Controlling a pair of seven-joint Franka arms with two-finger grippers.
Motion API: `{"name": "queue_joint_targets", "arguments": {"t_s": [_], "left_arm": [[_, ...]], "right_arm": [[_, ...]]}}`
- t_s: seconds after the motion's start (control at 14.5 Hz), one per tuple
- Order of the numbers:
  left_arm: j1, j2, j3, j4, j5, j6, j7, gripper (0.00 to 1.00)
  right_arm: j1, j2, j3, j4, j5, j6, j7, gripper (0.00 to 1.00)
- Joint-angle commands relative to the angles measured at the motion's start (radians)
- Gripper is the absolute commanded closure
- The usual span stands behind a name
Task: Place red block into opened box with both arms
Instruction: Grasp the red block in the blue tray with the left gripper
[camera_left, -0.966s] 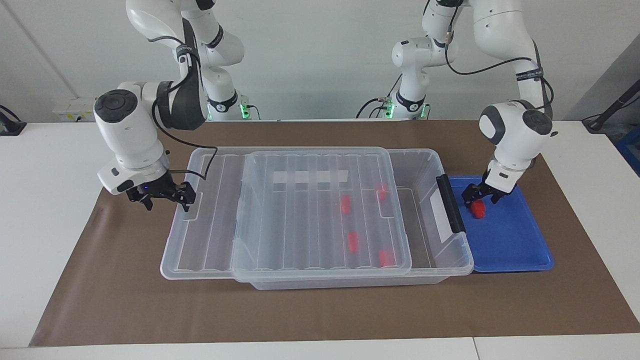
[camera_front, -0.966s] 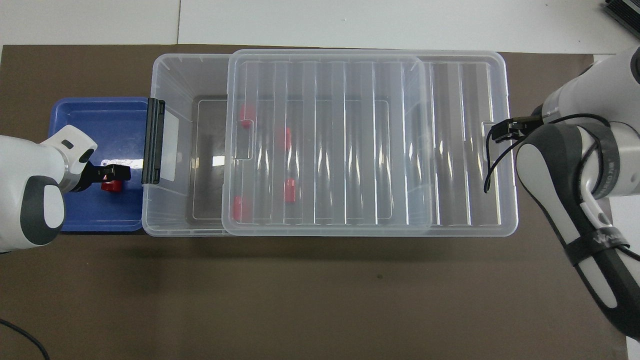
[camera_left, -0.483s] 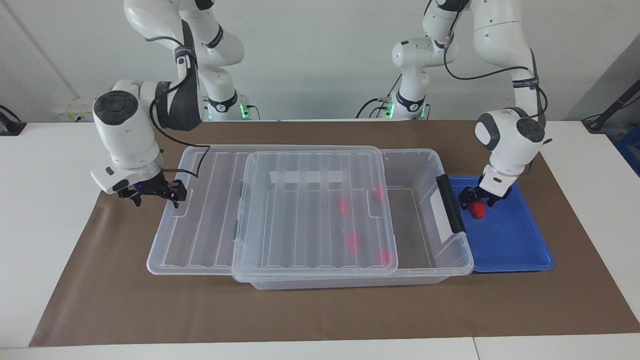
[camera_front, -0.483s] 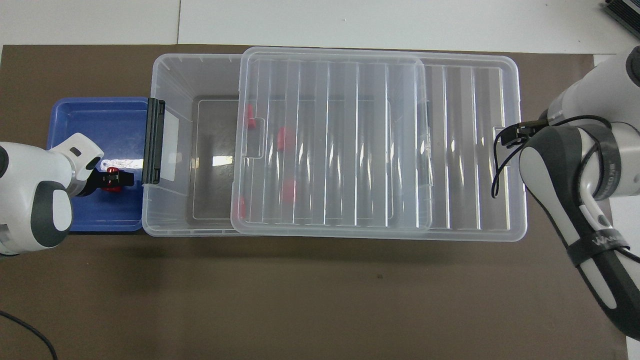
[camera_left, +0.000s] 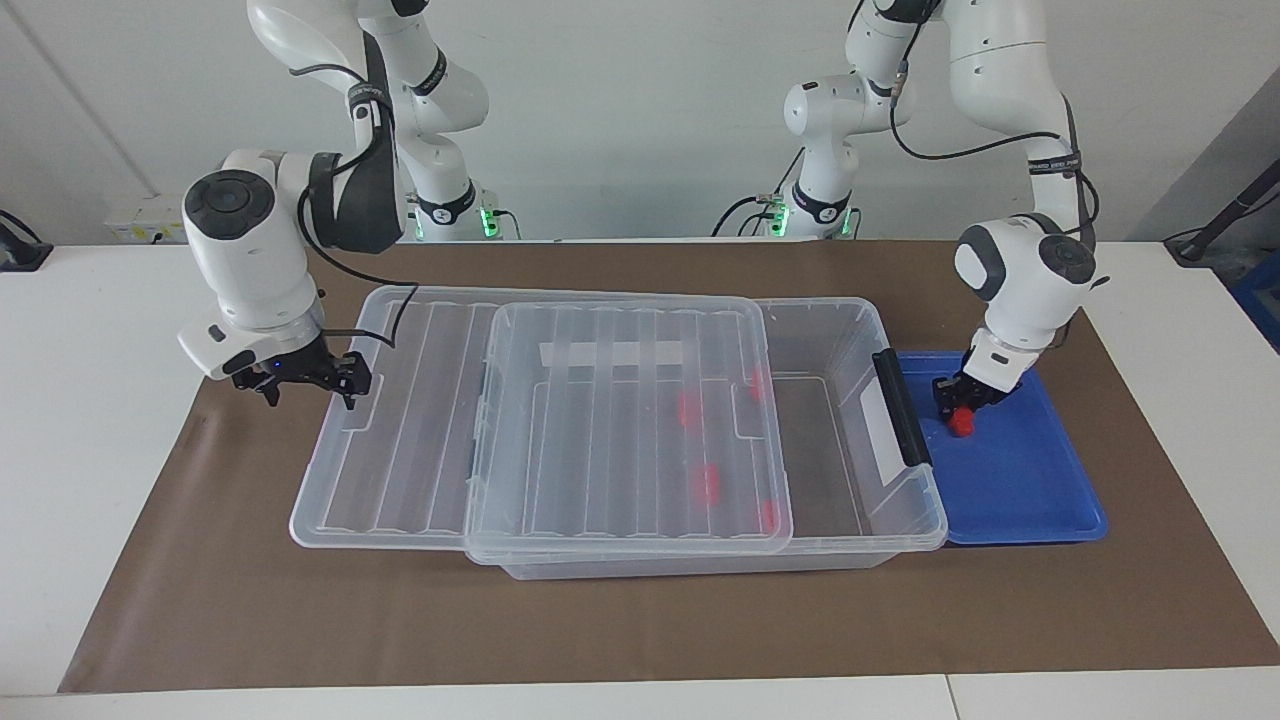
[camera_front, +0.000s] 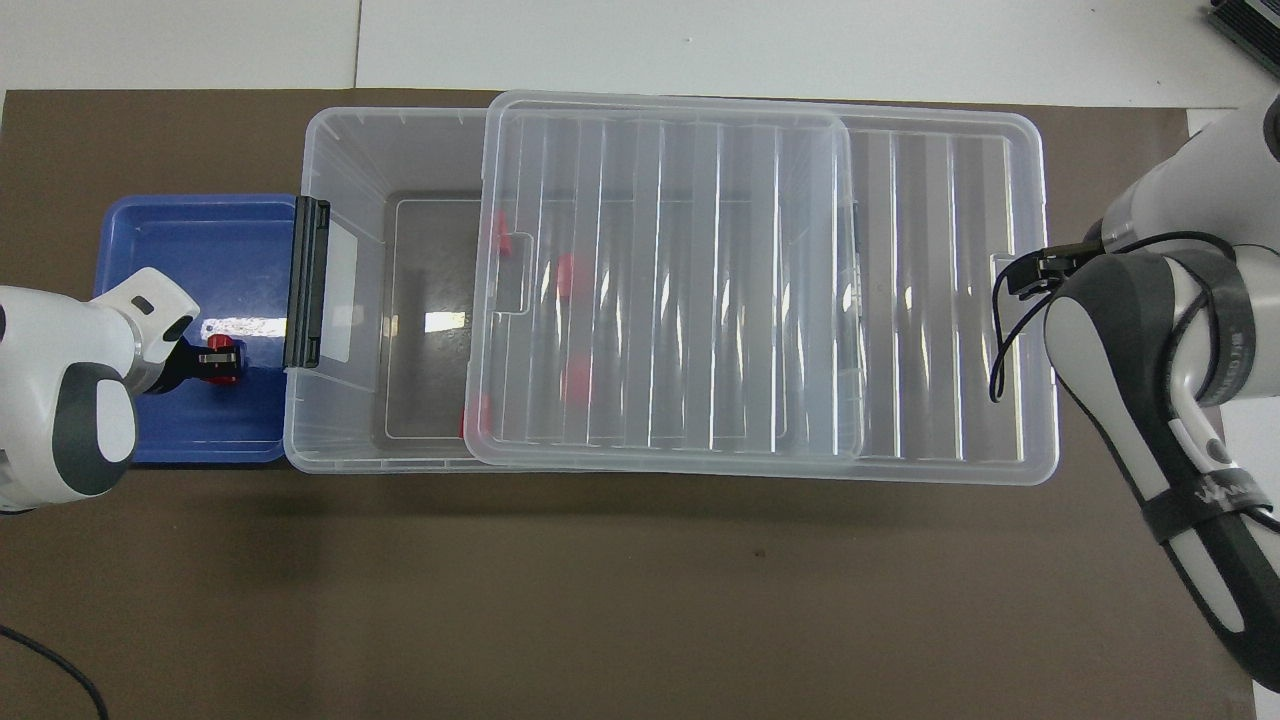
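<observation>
The red block (camera_left: 961, 423) on the blue tray (camera_left: 1030, 490) is clenched by the left gripper (camera_left: 963, 398); the lid (camera_left: 420, 420) edge is met by the wide-spread right gripper (camera_left: 305, 383).

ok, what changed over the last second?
The left gripper came down and closed its fingers on the red block on the blue tray. The right gripper dragged the lid further toward the right arm's end of the table, widening the box opening. Box, tray and the four blocks inside stayed put.
</observation>
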Motion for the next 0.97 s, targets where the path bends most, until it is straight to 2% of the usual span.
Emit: {"name": "queue_joint_targets", "arguments": {"t_s": [0.0,0.28,0.55,0.69,0.76,0.9], "left_arm": [[-0.002,-0.005,-0.006,0.018,-0.005,-0.018,0.009,1.0],[-0.031,-0.006,-0.009,0.237,-0.008,-0.314,-0.038,1.0],[-0.057,-0.026,-0.009,0.394,-0.017,-0.552,-0.095,1.0],[-0.073,-0.026,-0.021,0.514,-0.043,-0.696,-0.161,1.0],[-0.092,-0.026,-0.021,0.561,-0.08,-0.751,-0.216,1.0],[-0.134,-0.031,-0.033,0.601,-0.121,-0.783,-0.364,1.0]], "right_arm": [[-0.007,-0.021,0.009,-0.005,-0.011,-0.024,-0.029,0.0],[-0.016,-0.021,0.007,-0.006,-0.011,-0.021,-0.057,0.0],[-0.017,-0.021,0.002,-0.005,-0.023,-0.021,-0.091,0.0],[-0.017,-0.021,0.002,-0.005,-0.025,-0.021,-0.1,0.0],[-0.017,-0.021,0.002,-0.005,-0.025,-0.021,-0.104,0.0],[-0.02,-0.021,-0.001,-0.003,-0.025,-0.021,-0.153,0.0]]}}
